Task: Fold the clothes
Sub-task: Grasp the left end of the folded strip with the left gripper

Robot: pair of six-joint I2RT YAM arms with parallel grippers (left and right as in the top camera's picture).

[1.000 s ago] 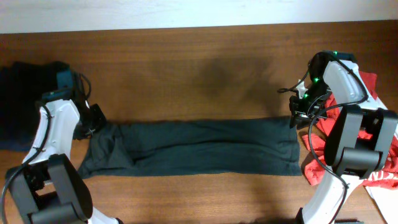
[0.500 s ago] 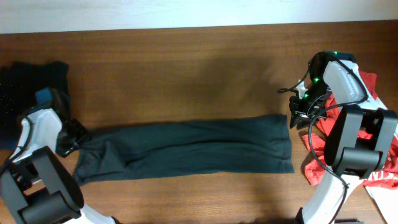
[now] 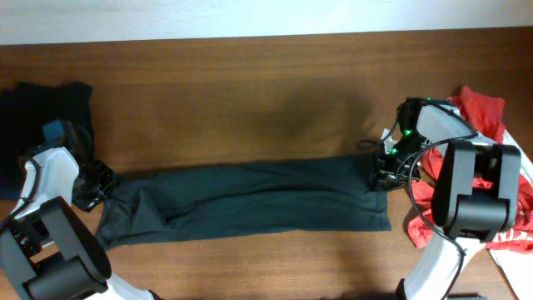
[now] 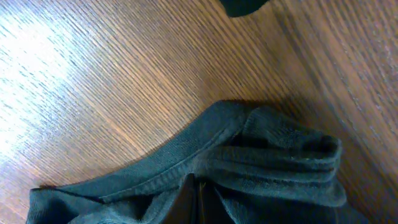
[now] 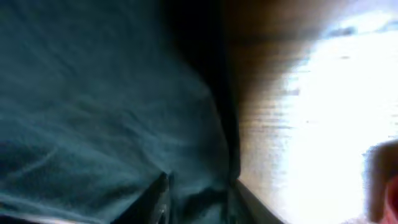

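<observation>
- Overhead: the charcoal garment (image 3: 250, 196) lies on the table (image 3: 250, 92) as a long band, its long axis running left to right between your two arms
- The left gripper (image 3: 98, 185) sits at the band's bunched left end and the right gripper (image 3: 381, 167) at the upper corner of its right end, so each arm is nearest its own end and the cloth stretches away from each claw toward the other
- The red garment (image 3: 481, 112) is heaped behind the right arm and a dark pile (image 3: 42, 108) lies at the far left, both apart from the band
- Left wrist: the fingers are drawn narrow and appear to pinch the garment (image 4: 280, 162) at the bottom of the view; a seamed edge curves away to the left, thick folds bunch ahead and to the right, and bare wood lies beyond
- Right wrist: the view is blurred; the cloth (image 5: 93, 93) fills the left side, its edge runs up the frame with bare wood on the right, and that edge passes between the two fingers
- You cannot tell whether the right claw is clamped or merely straddling that edge, so judge this before you carry one end over the other along the long axis
</observation>
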